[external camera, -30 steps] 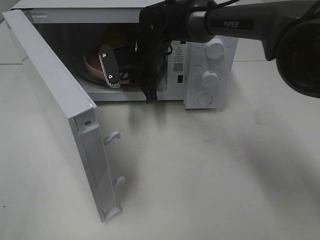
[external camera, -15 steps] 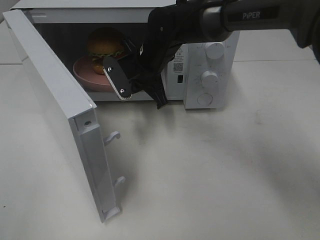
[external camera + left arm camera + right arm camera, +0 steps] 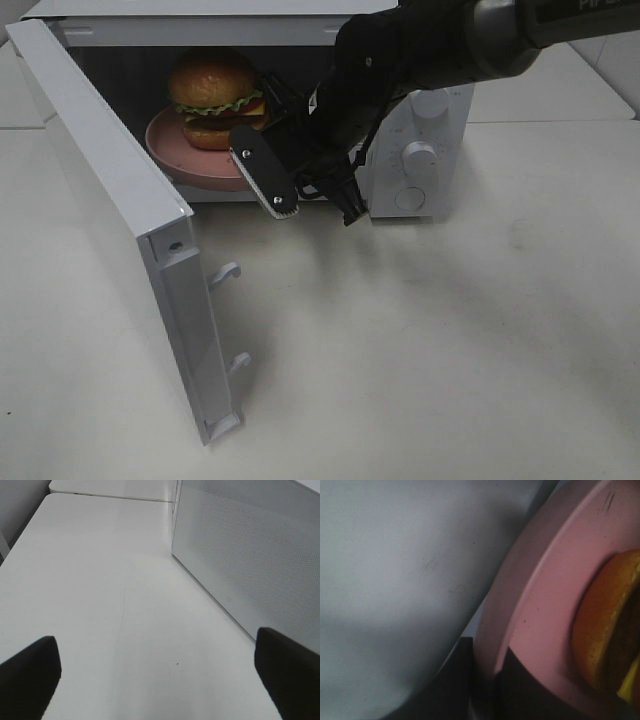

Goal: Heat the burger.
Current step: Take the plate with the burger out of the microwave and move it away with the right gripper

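The burger (image 3: pixel 213 95), with glossy brown buns and a green lettuce frill, sits on a pink plate (image 3: pixel 175 150) inside the open white microwave (image 3: pixel 395 195). My right gripper (image 3: pixel 288 208) reaches in from the upper right and is shut on the plate's near right rim. In the right wrist view the pink plate rim (image 3: pixel 545 595) runs between the two dark fingers of the right gripper (image 3: pixel 487 690), with the burger's bun (image 3: pixel 607 630) just beyond. The left gripper (image 3: pixel 160 680) hovers open over bare table, with nothing between its fingers. It is out of the exterior view.
The microwave door (image 3: pixel 110 170) swings out to the front left, latch hooks (image 3: pixel 228 272) pointing right. Its meshed face (image 3: pixel 250 565) fills the right of the left wrist view. Two knobs (image 3: pixel 420 157) and a button sit on the panel. White table (image 3: pixel 450 350) spreads in front.
The right gripper has drawn back toward the front right. The plate and burger have come forward with it, out of the arm's shadow and larger in view. The left gripper has not moved.
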`<state>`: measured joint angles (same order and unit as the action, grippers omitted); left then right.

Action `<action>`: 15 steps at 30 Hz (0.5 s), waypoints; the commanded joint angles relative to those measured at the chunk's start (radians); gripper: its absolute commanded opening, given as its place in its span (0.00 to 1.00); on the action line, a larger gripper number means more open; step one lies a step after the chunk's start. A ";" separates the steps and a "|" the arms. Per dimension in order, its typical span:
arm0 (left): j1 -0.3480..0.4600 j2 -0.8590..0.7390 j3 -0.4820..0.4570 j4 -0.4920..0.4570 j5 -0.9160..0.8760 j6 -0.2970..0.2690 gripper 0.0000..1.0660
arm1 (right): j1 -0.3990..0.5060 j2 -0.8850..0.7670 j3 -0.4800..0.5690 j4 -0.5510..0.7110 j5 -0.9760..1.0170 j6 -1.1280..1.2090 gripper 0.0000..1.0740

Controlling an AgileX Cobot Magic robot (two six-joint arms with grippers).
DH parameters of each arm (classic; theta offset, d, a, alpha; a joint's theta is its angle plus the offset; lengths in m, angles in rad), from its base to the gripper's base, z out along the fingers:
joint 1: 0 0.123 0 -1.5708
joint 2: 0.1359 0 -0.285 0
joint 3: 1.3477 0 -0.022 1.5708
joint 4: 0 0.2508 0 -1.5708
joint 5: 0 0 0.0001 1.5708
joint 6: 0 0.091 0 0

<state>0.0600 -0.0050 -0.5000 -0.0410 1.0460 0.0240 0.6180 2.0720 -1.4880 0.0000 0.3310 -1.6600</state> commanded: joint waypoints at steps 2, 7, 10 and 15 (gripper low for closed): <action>0.002 -0.019 0.003 -0.002 -0.009 -0.003 0.92 | 0.003 -0.087 0.074 0.006 -0.071 -0.013 0.00; 0.002 -0.019 0.003 -0.002 -0.009 -0.003 0.92 | 0.015 -0.144 0.165 0.006 -0.093 -0.013 0.00; 0.002 -0.019 0.003 -0.002 -0.009 -0.003 0.92 | 0.025 -0.181 0.216 0.006 -0.098 -0.013 0.00; 0.002 -0.019 0.003 -0.002 -0.009 -0.003 0.92 | 0.026 -0.250 0.320 0.006 -0.146 -0.013 0.00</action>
<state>0.0600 -0.0050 -0.5000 -0.0410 1.0460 0.0240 0.6420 1.8690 -1.1870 0.0000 0.2720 -1.6680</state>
